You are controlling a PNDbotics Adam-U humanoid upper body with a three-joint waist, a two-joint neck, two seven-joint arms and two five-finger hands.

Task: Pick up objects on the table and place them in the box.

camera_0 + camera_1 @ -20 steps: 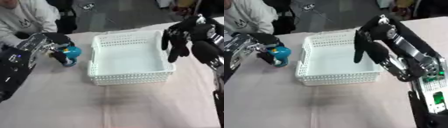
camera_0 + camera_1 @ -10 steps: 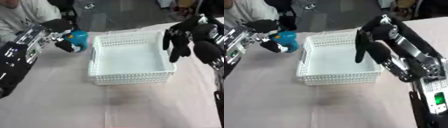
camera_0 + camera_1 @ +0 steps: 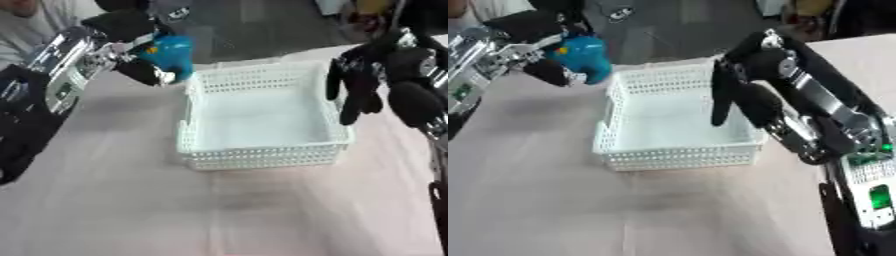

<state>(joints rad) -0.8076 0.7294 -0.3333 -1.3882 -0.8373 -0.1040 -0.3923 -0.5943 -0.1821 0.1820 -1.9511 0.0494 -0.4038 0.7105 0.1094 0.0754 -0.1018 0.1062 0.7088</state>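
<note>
blue toy (image 3: 171, 52), perhaps a figurine: grasped in left hand (image 3: 131, 47), raised beside white basket (image 3: 262, 155) far-left corner. right hand (image 3: 359, 82): fingers relaxed, hanging over basket's right rim. pale tablecloth (image 3: 114, 200); dark floor beyond.

pale pink tablecloth (image 3: 114, 200) (creased), dark floor (image 3: 262, 30)

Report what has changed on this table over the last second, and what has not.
The left robot hand, shut on the blue toy, has raised it higher at the basket's left and carried it up toward the far left corner of the white basket; it is not yet over the inside. The basket has not moved and holds nothing. The right robot hand stays at the basket's right rim, fingers hanging down.
</note>
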